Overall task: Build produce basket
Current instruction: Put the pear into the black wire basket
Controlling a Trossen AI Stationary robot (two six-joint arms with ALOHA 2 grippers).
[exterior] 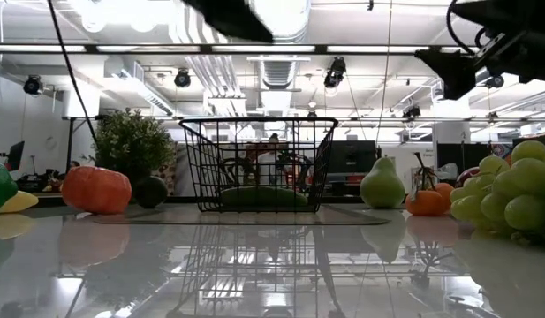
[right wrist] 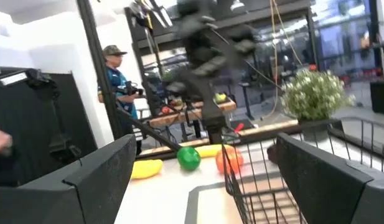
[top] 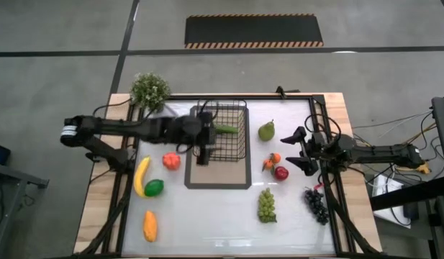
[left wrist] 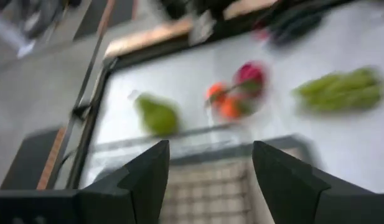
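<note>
The black wire basket stands on a flat dark-bordered mat, and a green cucumber lies on its floor. My left gripper hangs open and empty above the basket's left side; its wrist view looks down on the mesh. My right gripper is open and empty, just right of the pear, the orange pieces and the red apple. It faces the basket.
Left of the basket lie a tomato, a banana, a lime and an orange-yellow fruit. Green grapes and dark grapes lie near right. A potted plant stands far left. A person stands beyond the table.
</note>
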